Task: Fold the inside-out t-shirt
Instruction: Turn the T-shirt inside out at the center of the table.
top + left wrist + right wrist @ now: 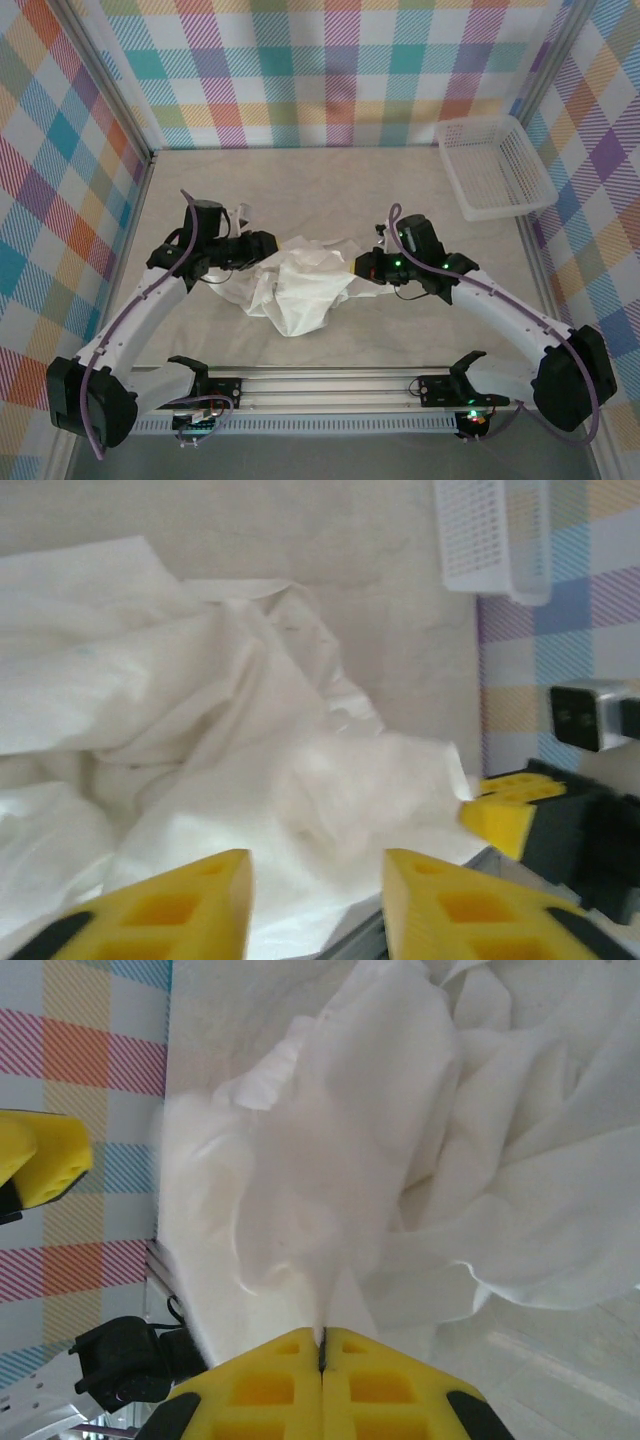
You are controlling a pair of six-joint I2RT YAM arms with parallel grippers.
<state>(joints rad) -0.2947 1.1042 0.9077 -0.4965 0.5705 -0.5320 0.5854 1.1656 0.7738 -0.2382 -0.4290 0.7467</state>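
Lying on the bench [420, 200]: the inside-out t-shirt [300, 285], a crumpled white heap at the middle, nearer the arms' bases than the far wall.
Shirt's shape: bunched and creased, folds piled over one another; I cannot make out a sleeve or a tag.
Left pincer [268, 246]: at the heap's left edge. In the left wrist view its yellow fingers [225, 880] stand apart, cloth shows past the gap, and nothing is clamped between them.
Right pincer [358, 266]: at the heap's right edge. In the right wrist view its fingers [260, 1365] are pressed together, with a ridge of the shirt's fabric nipped in the seam between them and running from the heap up to the tips.
Pincers to each other: facing across the heap, each one's yellow tip seen from the other's wrist camera.
White mesh basket [495, 165]: far right corner of the bench, well apart from the shirt.
Walls: plaid-patterned, on three sides.
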